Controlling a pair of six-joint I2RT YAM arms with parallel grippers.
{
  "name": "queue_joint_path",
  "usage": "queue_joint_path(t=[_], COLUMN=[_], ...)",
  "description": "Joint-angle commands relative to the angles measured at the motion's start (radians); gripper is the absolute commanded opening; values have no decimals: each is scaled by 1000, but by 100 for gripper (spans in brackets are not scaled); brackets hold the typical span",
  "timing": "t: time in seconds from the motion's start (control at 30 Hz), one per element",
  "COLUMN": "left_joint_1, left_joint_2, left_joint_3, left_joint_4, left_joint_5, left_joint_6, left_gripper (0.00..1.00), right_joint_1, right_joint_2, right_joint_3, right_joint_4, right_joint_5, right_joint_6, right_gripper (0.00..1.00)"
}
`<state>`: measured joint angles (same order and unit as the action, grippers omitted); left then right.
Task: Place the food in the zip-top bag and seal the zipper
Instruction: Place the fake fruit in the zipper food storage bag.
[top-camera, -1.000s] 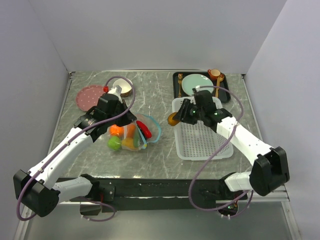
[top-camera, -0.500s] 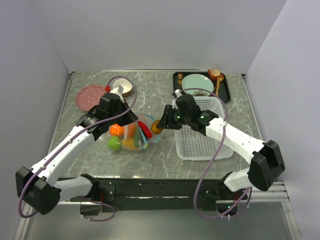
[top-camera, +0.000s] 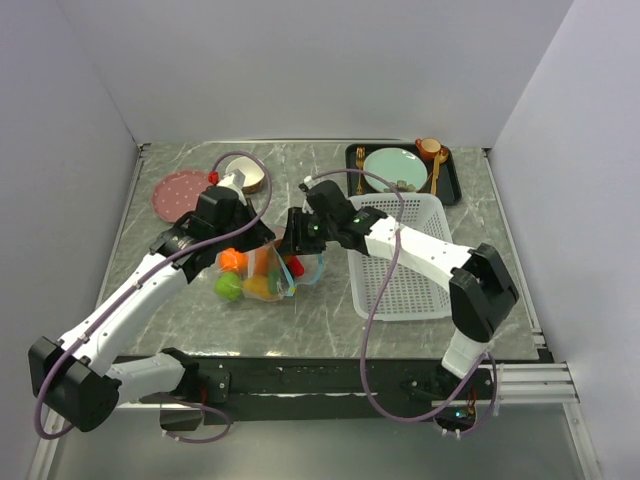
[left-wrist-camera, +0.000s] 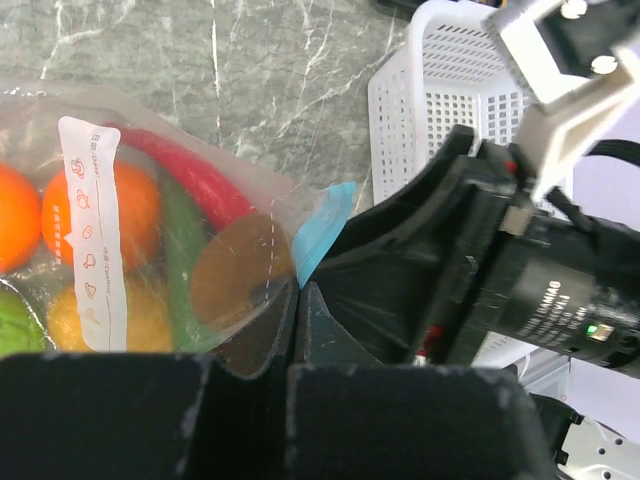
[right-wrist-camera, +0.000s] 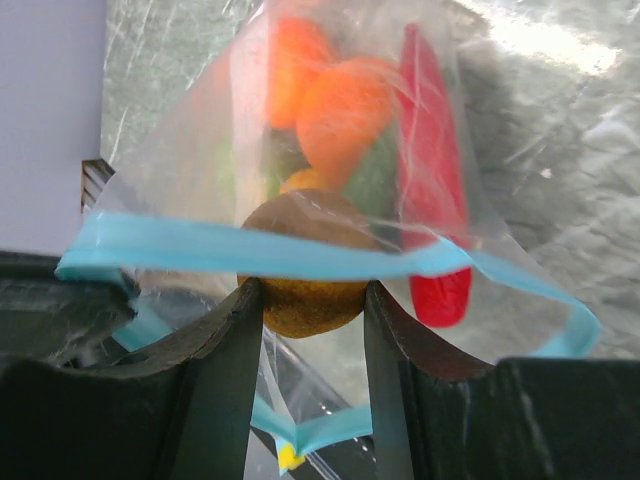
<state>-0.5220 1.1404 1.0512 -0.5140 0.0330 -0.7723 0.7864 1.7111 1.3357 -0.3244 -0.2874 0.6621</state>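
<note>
The clear zip-top bag lies mid-table with its teal-blue zipper held open. Inside I see two oranges, a green apple, a yellow fruit, the long green pepper and the red chili. My left gripper is shut on the bag's upper lip by the zipper. My right gripper is shut on a brown round fruit and holds it in the bag's mouth, partly behind the near zipper strip. In the top view the right gripper meets the bag's right end.
A white mesh basket stands just right of the bag. A black tray with a teal plate, a cup and cutlery is at the back right. A pink plate and a small bowl sit at the back left.
My right gripper has swung left from above the basket to the bag's mouth, carrying the brown fruit. My left gripper has kept its hold on the bag in place.
</note>
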Motion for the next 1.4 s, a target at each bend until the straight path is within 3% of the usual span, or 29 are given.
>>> queue_joint_path(t=[0.0,0.1,0.13,0.17,0.23,0.37,0.4,0.7,0.9,1.13,1.37], left_joint_1=[0,0,0,0,0,0,0,2,2,2,2], left_joint_2=[-36,-53,-60,-60,-57,-57,-57,-64,-45,-56,-67], left_joint_3=[21,18,17,18,23,21,21,24,41,35,29], left_joint_4=[19,25,26,26,25,25,23,11,15,15,9], left_joint_5=[-13,-28,-30,-30,-30,-30,-30,-64,-59,-56,-59], left_joint_6=[-7,-9,-8,-8,-5,-1,-1,2,13,4,1], left_gripper=[1,1,1,1,1,1,1,1,1,1,1], right_joint_1=[11,17,17,20,19,20,19,5,1,-4,-15], right_joint_2=[45,58,48,44,41,13,5,-208,-303,-291,-263], right_joint_3=[80,100,91,85,74,48,40,-93,-188,-288,-306], right_joint_4=[54,76,99,107,116,117,119,-10,-56,-85,-82], right_joint_5=[-42,-61,-59,-59,-73,-82,-81,145,97,162,211], right_joint_6=[24,47,51,53,51,37,36,54,120,201,206], right_gripper=[31,41,53,57,60,83,84,87,86,68,61])
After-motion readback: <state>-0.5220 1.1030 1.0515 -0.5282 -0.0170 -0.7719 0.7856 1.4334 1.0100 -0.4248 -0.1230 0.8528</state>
